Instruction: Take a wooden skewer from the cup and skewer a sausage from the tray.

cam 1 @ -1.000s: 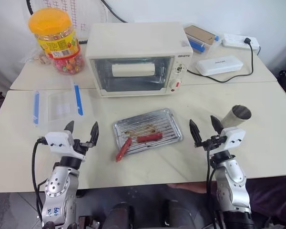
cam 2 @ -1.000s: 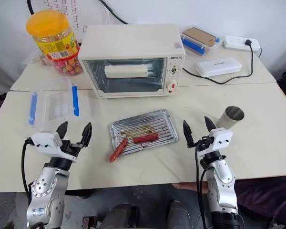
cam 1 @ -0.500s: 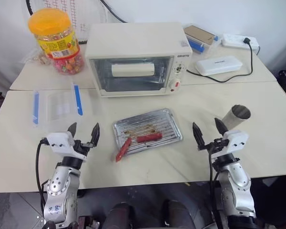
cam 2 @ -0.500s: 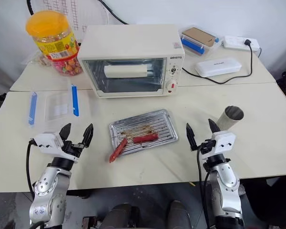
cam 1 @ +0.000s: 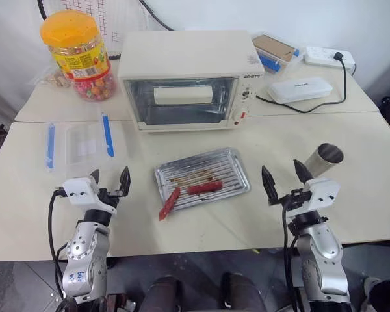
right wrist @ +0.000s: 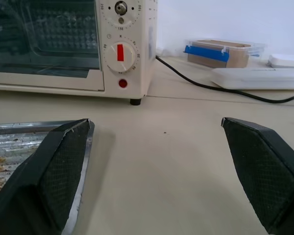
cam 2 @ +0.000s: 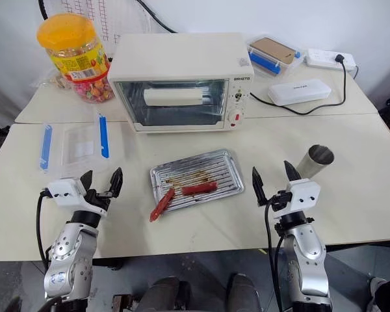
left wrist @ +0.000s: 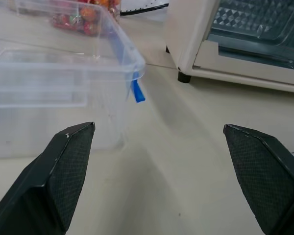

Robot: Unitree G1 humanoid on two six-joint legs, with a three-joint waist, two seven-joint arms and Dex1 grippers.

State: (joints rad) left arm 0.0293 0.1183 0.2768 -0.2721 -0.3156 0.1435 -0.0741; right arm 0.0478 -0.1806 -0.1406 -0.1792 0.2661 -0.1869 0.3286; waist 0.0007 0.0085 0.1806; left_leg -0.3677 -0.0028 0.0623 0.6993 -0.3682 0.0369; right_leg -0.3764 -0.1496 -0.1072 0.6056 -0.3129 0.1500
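The steel cup [cam 1: 324, 159] stands at the right of the near table, just behind my right gripper [cam 1: 283, 173], which is open and empty. The wooden skewer is out of view. The silver tray [cam 1: 229, 168] lies at the table's middle, between my two grippers. One red sausage [cam 1: 205, 188] lies in the tray. Another sausage [cam 1: 168, 202] hangs over the tray's front left edge onto the table. My left gripper [cam 1: 109, 179] is open and empty, left of the tray. The tray's corner [right wrist: 36, 128] shows in the right wrist view.
A white toaster oven [cam 1: 185, 81] stands behind the tray. A clear plastic box with blue clips [cam 1: 78, 143] sits beyond the left gripper. A candy jar [cam 1: 78, 52], a lidded box [cam 1: 274, 51], a white case [cam 1: 299, 88] and a power strip [cam 1: 328, 57] line the back.
The left gripper has dipped a little and its fingers stand slightly closer together. The right gripper has drifted a touch to the right. Both stay open and empty.
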